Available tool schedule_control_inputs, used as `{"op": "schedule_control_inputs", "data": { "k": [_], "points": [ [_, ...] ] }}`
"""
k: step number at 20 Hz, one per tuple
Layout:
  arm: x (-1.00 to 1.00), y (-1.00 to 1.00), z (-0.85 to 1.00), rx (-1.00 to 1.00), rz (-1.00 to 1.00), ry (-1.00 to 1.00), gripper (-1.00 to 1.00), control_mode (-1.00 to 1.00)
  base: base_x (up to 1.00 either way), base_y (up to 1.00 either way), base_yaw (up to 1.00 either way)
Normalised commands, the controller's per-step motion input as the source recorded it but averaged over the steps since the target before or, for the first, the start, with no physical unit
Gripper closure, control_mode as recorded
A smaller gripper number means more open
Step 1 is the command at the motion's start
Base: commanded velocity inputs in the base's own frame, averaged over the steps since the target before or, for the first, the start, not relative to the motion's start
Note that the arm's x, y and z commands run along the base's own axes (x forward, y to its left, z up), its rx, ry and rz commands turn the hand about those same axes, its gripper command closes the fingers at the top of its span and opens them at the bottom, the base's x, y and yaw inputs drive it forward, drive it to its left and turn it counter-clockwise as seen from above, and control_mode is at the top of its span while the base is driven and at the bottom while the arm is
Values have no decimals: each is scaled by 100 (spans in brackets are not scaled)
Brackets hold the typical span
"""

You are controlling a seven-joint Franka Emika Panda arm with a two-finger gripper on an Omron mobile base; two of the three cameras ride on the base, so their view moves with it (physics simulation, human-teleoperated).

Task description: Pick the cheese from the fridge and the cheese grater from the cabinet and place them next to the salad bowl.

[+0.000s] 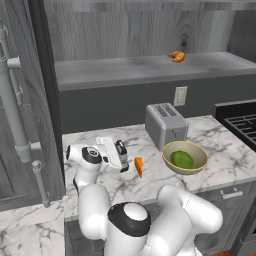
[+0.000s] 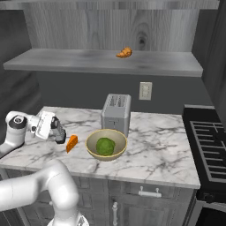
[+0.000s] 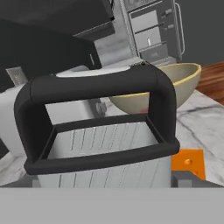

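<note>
Marble-patterned bench (image 1: 220,145) is carrying the task's things, its white surface veined with grey. Lying on it, the cheese (image 1: 138,165) is showing as a small bright orange wedge, tapering to a point, just left of the salad bowl (image 1: 199,150), a round tan-yellow bowl with a smooth rim that is holding a lumpy green mound. A boxy silver toaster (image 1: 165,125) with two top slots is standing just behind the bowl. In the hand view the cheese grater (image 3: 103,144) is looming very close: a ribbed, silver-grey metal box with a thick, rounded black handle arching over a black top frame, the orange cheese (image 3: 188,162) peeking out beside its lower corner and the bowl (image 3: 186,83) curving behind it. The end effector (image 1: 121,154) is hanging low over the bench just beside the cheese, its dark fingers standing wide apart; they are holding the grater between them, and it is showing at the end of the white hand in both base views. Above, the cabinet (image 1: 125,30) is showing grey wood grain with a dark knot, and on its long flat shelf a lumpy orange-brown croissant-like item (image 1: 176,56) is resting.
</note>
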Motion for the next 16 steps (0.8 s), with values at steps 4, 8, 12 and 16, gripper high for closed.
{"op": "schedule_control_inputs", "data": {
  "k": [4,8,12,16],
  "points": [
    [0,1,0,0,0,-4,-100,-100,0,0,0],
    [0,3,0,0,-2,0,-100,-100,0,0,0],
    [-1,0,0,0,-6,6,-100,-100,0,0,0],
    [-4,0,1,1,-5,12,-100,-100,0,0,0]
  ]
}}
